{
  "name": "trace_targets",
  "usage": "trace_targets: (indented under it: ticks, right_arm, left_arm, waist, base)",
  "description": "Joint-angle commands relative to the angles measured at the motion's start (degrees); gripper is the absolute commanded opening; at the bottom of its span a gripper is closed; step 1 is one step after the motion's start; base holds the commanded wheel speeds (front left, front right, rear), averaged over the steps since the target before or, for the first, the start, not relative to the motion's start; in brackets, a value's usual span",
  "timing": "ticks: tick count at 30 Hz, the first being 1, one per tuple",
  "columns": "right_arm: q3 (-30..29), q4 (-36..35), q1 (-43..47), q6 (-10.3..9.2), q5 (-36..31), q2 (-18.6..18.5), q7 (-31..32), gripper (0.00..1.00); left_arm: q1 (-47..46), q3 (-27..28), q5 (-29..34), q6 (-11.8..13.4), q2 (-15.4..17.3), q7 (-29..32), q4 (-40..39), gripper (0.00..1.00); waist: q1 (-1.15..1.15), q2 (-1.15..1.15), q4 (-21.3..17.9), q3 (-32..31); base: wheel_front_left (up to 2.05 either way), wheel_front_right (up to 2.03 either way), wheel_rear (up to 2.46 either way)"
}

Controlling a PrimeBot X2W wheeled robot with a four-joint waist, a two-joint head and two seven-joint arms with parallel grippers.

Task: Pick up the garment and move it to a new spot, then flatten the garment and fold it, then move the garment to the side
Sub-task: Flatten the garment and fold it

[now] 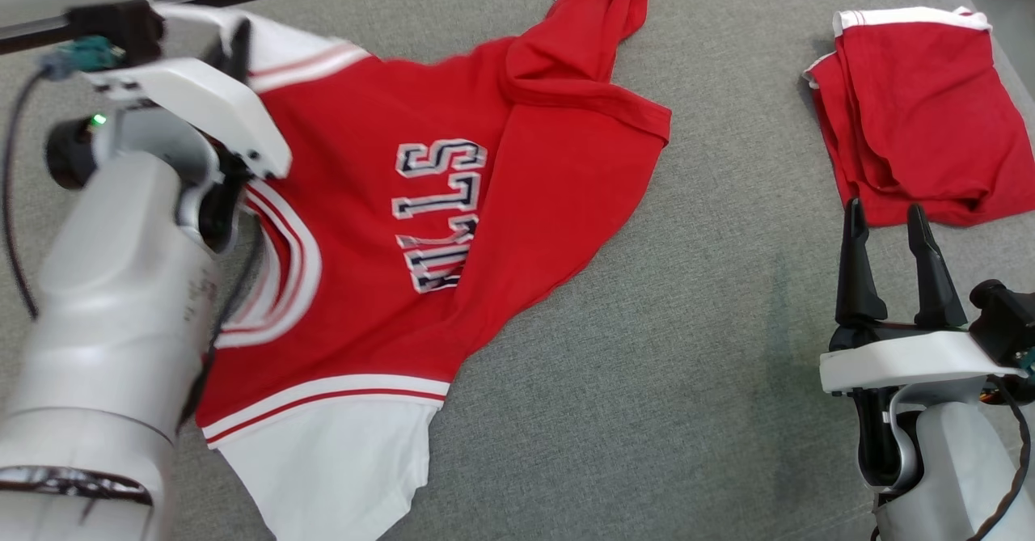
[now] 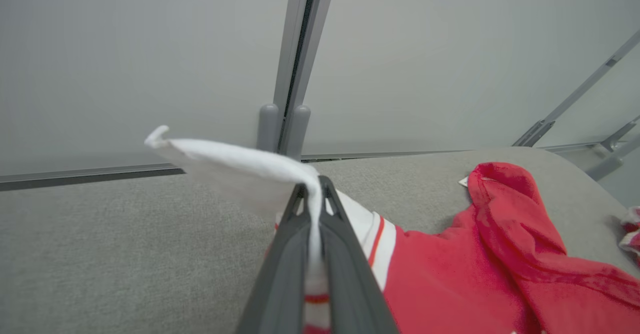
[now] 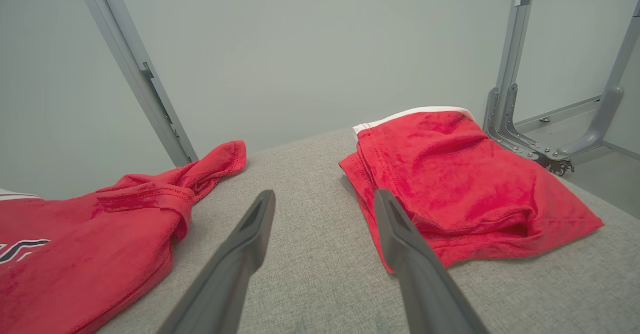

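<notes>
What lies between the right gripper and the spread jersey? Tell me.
Only bare grey tabletop separates the right gripper from the jersey, per the head view.

From the head we look steeply down on the worktop; both wrist cameras skim it closely, facing the back wall, sharing the red shirt.

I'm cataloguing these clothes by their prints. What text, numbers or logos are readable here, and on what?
"LS": the clearest letters of the white, dark-edged block lettering on the chest of the spread red garment. It lies sideways to the head view and a fold covers part of it, so the rest cannot be read reliably.
Folded red garment: no text visible on it.
</notes>
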Motion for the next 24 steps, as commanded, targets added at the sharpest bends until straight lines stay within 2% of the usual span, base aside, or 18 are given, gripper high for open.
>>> trace_targets:
  ticks: [1, 4, 8, 15, 16, 17, 24]
  right_arm:
    - [-0.09, 0.08, -0.28, 0.00, -0.52, -0.04, -0.34, 1.00]
    - [-0.33, 0.11, -0.04, 0.00, -0.64, 0.01, -0.34, 1.00]
    - [0.12, 0.40, -0.14, 0.00, -0.47, 0.03, -0.33, 1.00]
    - [1.21, 1.13, -0.87, 0.00, -0.35, 0.02, -0.34, 1.00]
    - [1.48, 1.37, -0.97, 0.00, -0.41, 0.02, -0.34, 1.00]
    - [1.75, 1.58, -1.10, 0.00, -0.50, 0.02, -0.34, 1.00]
    - [3.25, 2.78, -2.65, 0.00, -2.08, -0.03, -0.34, 1.00]
  left_arm:
    - [-2.08, 0.91, -0.36, -0.34, 1.26, -2.38, 0.00, 0.00]
    - [-4.42, 2.24, -0.81, 0.23, 3.26, -5.96, 0.14, 0.00]
    - [-7.38, 4.22, -0.82, 2.29, 6.62, -10.03, 0.63, 0.00]
    - [-8.25, 4.39, 1.11, 5.61, 10.16, -11.61, 2.96, 0.00]
    - [-7.87, 3.57, 1.72, 5.48, 10.13, -10.93, 3.93, 0.47]
    - [-7.69, 2.82, 2.13, 5.16, 9.89, -10.17, 4.88, 1.00]
    - [-6.39, 2.37, 2.35, 5.68, 7.68, -12.88, 5.32, 1.00]
  waist:
    - [0.00, 0.00, 0.18, -0.54]
    - [0.00, 0.00, 0.67, -1.01]
    - [0.00, 0.00, 1.22, -1.01]
    - [0.00, 0.00, 1.94, -0.31]
    - [0.00, 0.00, 2.06, -0.26]
    - [0.00, 0.00, 2.18, -0.25]
    - [0.00, 0.00, 4.62, -0.94]
  base:
    - [0.00, 0.00, 0.00]
    - [0.00, 0.00, 0.00]
    - [0.00, 0.00, 0.00]
    - [0.00, 0.00, 0.00]
    - [0.00, 0.00, 0.00]
    - [0.00, 0.00, 0.00]
    - [0.00, 0.00, 0.00]
